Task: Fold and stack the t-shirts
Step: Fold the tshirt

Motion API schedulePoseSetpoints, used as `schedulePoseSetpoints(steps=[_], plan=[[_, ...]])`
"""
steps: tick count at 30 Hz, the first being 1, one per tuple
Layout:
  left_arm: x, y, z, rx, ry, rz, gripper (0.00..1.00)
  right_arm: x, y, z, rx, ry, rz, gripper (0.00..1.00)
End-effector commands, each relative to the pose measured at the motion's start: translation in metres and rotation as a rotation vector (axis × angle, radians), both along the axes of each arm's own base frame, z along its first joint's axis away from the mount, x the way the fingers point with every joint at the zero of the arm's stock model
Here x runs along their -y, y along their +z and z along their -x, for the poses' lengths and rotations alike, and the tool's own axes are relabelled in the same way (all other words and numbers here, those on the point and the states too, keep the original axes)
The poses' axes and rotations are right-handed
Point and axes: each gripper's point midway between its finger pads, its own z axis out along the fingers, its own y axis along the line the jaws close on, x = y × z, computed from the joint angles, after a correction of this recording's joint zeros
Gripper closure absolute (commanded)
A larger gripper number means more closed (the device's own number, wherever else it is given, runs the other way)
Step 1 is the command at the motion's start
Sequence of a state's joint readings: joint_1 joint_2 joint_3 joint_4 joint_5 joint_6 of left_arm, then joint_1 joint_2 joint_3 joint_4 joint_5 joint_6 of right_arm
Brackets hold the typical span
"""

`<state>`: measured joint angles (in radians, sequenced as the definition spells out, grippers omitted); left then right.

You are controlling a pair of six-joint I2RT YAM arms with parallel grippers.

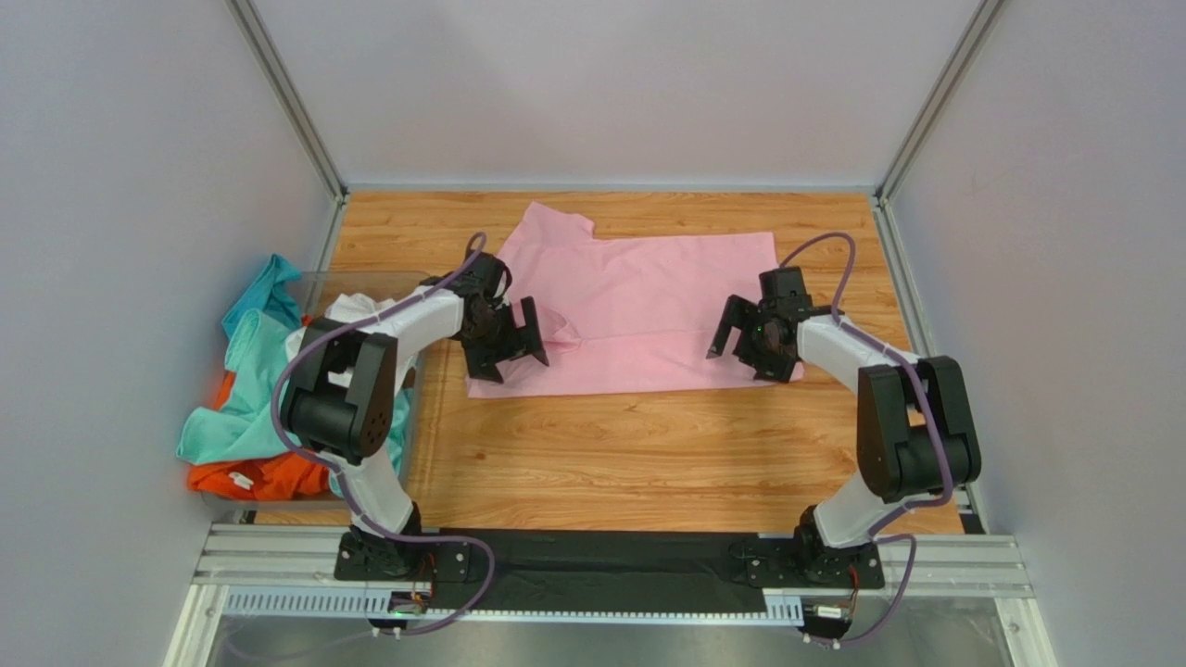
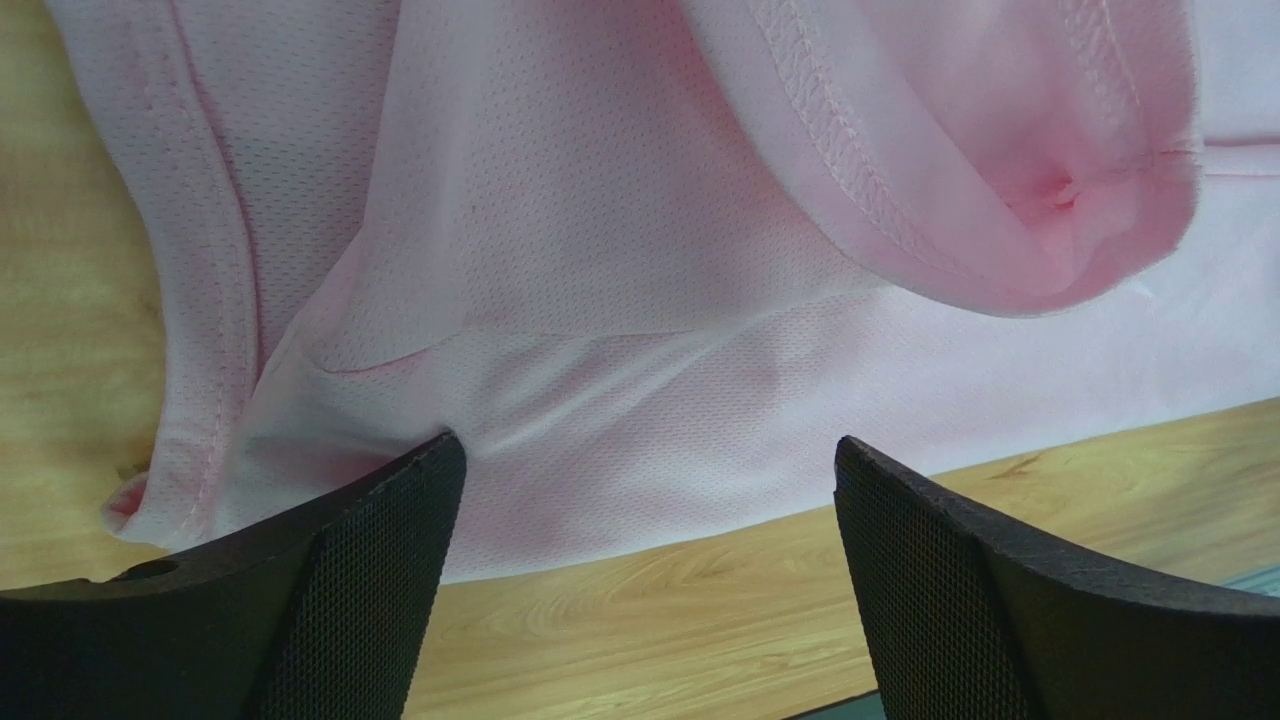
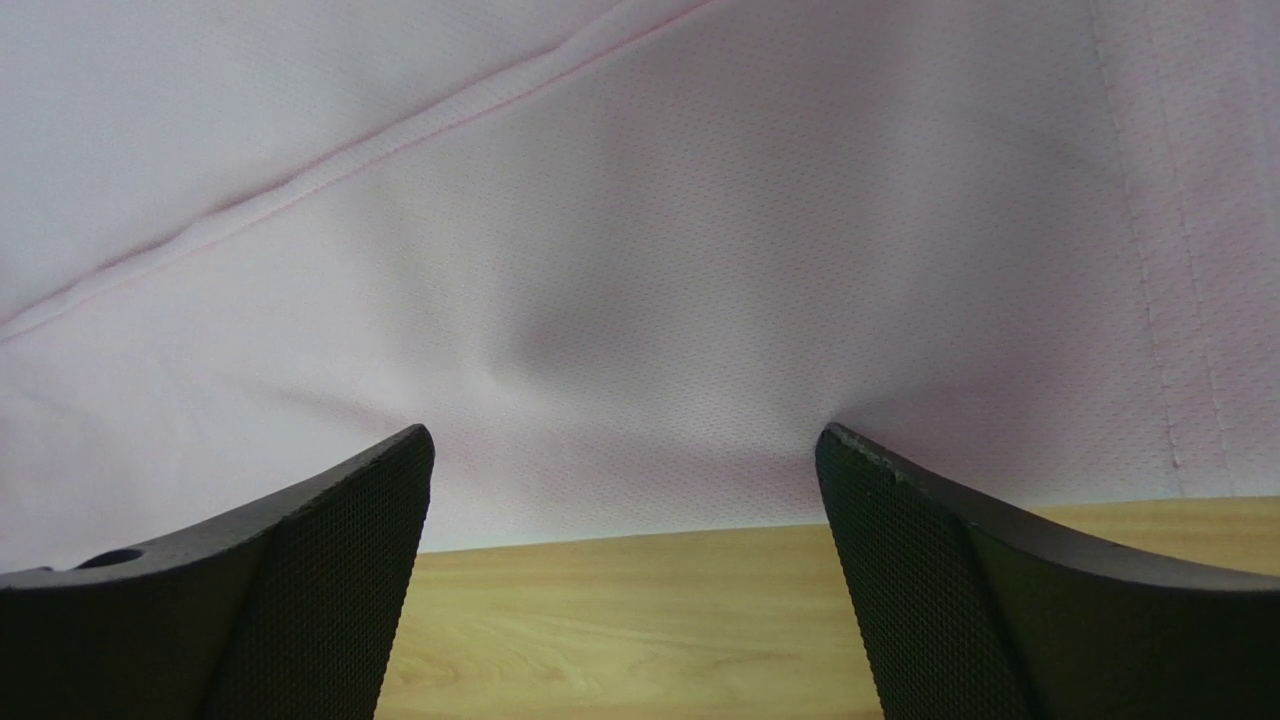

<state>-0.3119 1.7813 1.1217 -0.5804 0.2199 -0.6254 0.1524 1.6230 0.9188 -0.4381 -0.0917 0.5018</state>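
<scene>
Pink t-shirt (image 1: 641, 299) under left hand (image 2: 646, 450) and right hand (image 3: 624, 435), both wide open and empty.

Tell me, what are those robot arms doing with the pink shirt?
They are folding shirts. The pink shirt lies on the table. The left claw and the right claw hang open at its near edge, holding nothing. A teal shirt, an orange shirt and a white shirt sit heaped at the left.
</scene>
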Motion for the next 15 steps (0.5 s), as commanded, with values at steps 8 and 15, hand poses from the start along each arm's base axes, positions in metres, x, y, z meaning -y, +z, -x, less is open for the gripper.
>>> schedulePoseSetpoints(steps=[8,15], plan=[[-0.033,-0.025,0.108,-0.109,0.051,-0.08,0.0,0.006,-0.016,0.131,-0.16,-0.046,-0.026,0.0],[-0.036,0.002,0.157,-0.071,0.068,-0.141,0.0,-0.016,0.021,0.165,-0.09,0.009,-0.132,0.0]])
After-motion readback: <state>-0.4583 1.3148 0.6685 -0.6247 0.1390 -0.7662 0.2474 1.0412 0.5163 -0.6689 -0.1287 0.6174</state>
